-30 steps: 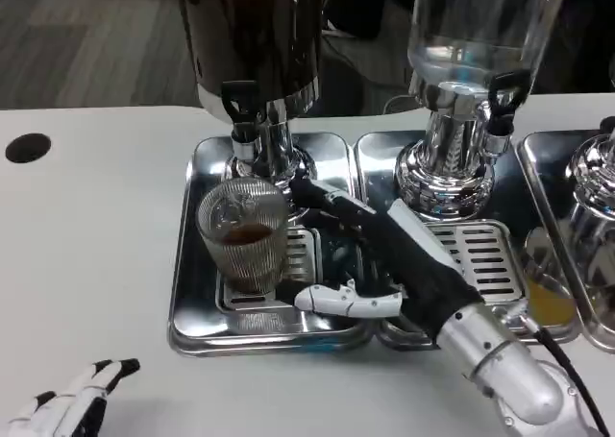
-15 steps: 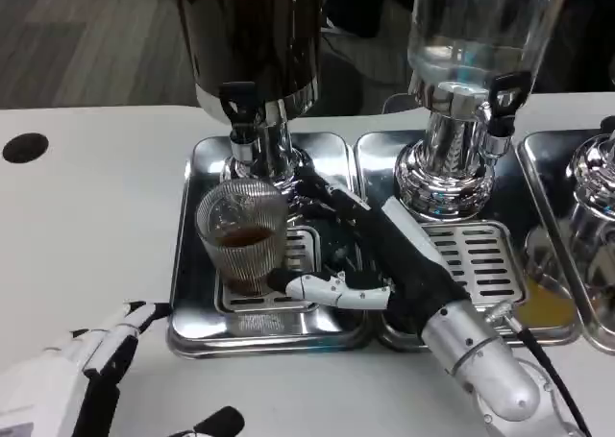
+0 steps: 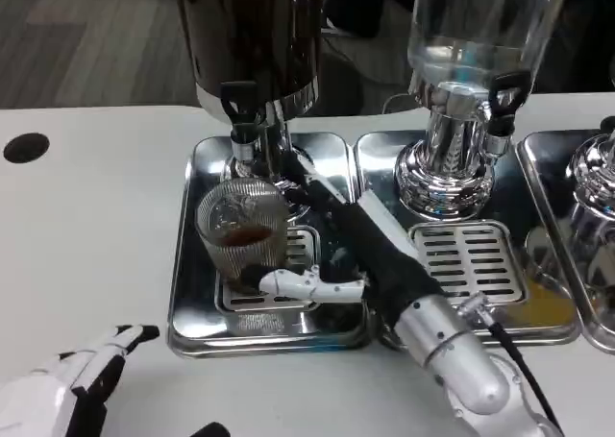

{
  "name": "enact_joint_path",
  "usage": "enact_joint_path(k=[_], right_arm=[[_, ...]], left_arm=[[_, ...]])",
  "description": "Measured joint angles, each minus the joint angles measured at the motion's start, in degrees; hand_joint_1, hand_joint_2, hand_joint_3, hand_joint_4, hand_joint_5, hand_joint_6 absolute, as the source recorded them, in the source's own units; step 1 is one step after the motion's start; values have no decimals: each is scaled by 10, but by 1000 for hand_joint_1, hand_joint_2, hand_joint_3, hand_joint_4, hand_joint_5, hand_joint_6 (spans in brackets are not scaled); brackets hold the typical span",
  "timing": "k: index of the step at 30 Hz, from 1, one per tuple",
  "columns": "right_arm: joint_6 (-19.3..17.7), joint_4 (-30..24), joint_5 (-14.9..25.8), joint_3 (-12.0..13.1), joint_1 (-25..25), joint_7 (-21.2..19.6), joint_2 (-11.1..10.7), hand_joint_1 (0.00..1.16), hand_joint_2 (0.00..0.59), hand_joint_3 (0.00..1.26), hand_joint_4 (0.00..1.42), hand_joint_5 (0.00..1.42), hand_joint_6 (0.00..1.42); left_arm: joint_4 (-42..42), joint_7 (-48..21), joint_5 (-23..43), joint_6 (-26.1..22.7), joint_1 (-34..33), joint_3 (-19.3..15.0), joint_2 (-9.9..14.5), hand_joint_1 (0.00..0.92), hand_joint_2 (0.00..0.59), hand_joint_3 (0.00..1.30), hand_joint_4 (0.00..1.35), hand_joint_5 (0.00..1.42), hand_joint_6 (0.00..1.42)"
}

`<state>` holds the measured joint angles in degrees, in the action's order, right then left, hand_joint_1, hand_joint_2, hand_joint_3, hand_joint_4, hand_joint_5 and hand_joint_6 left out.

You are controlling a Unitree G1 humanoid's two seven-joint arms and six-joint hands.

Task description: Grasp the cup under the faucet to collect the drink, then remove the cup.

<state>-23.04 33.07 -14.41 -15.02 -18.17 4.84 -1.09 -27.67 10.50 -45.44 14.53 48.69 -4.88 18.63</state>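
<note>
The right hand (image 3: 322,240) has shifted left, its fingers now open beside the ribbed cup (image 3: 243,235), partly filled under the left faucet (image 3: 240,110); removal appears next, left hand (image 3: 67,389) empty.

a white table (image 3: 86,226) holds three shiny metal trays side by side: one (image 3: 192,264) at the middle, one (image 3: 500,307) toward 3 o'clock, one (image 3: 553,182) at the 3 o'clock edge. a black hole (image 3: 26,148) sits at 9 o'clock.
</note>
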Motion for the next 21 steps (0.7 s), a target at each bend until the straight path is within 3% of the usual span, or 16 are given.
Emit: enact_joint_path(k=[21], right_arm=[[-14, 63, -16, -18, -54, -33, 36, 759, 91, 51, 76, 121, 26]], left_arm=[[19, -6, 23, 10, 17, -8, 11, 39, 83, 276, 199, 264, 193]])
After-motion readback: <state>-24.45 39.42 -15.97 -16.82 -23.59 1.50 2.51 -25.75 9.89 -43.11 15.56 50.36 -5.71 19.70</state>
